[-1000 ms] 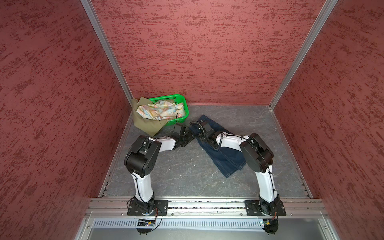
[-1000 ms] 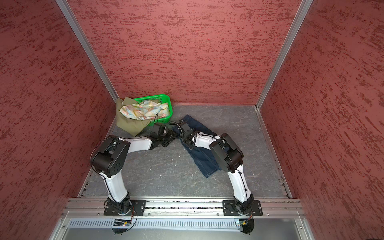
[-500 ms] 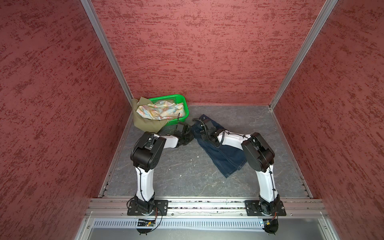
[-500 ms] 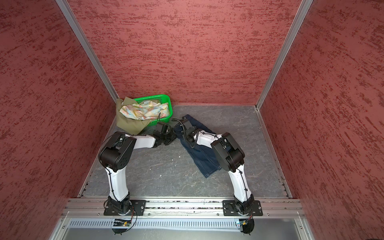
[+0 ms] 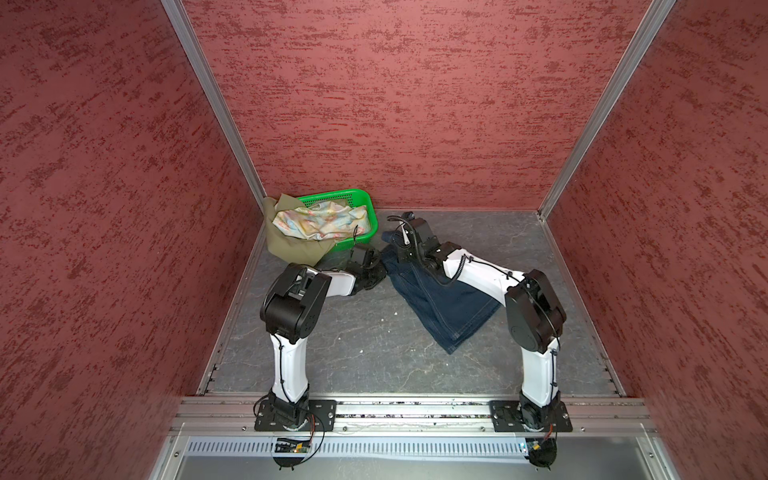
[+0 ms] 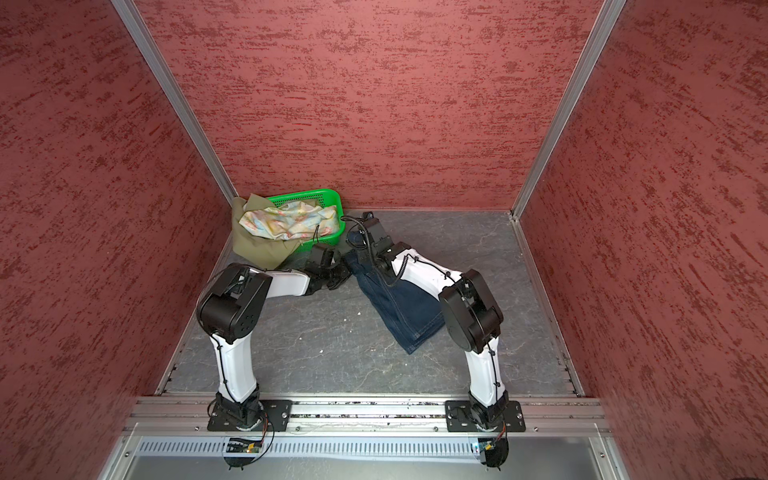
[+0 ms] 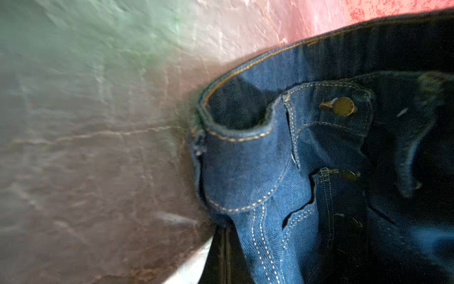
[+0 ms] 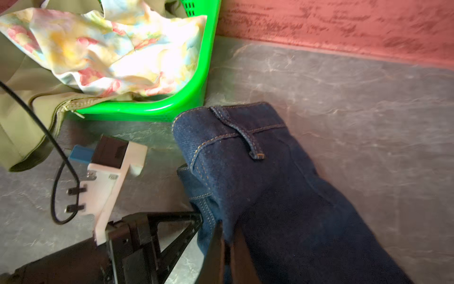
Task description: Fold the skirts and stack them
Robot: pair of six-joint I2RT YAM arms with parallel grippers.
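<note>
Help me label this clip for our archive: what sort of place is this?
Probably a robot test booth: red textured walls box in a grey table, two arms are bolted to a metal rail, and a green basket holds clothes.

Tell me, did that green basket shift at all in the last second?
No. The green basket sits exactly where it was, still tucked against the back wall's left corner.

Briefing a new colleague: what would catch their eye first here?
The dark denim skirt on the grey floor, right of centre, with the left gripper and right gripper both shut on its waistband end. Then the bright green basket in the far left corner, holding the floral skirt, the olive skirt spilling over its side.
</note>
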